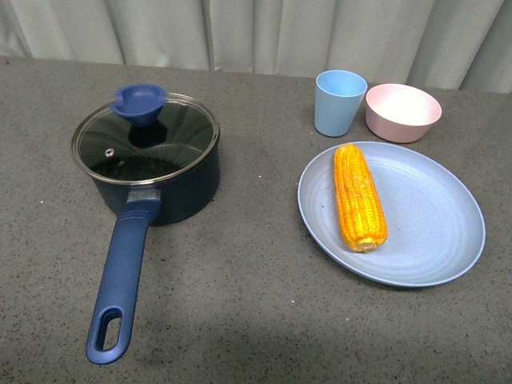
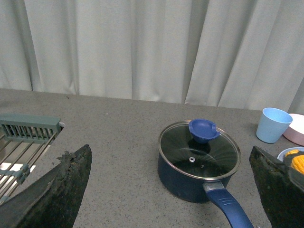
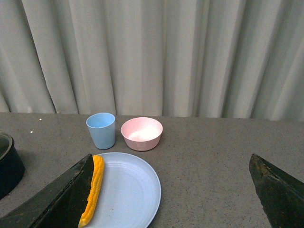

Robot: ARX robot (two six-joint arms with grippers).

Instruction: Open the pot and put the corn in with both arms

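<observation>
Front camera high, angled down, wrist cameras low, facing curtain (image 2: 142, 47), pot (image 1: 188, 188) shared

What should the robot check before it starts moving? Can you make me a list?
1. Glass lid sits on the pot, knob free: ok.
2. Left gripper open, pot ahead of it: ok.
3. Right gripper open: ok.
4. Corn lies uncovered on the blue plate: ok.
5. Blue cup and pink bowl stand apart from the corn: ok.
6. Pot empty under the lid: cannot tell.
</observation>
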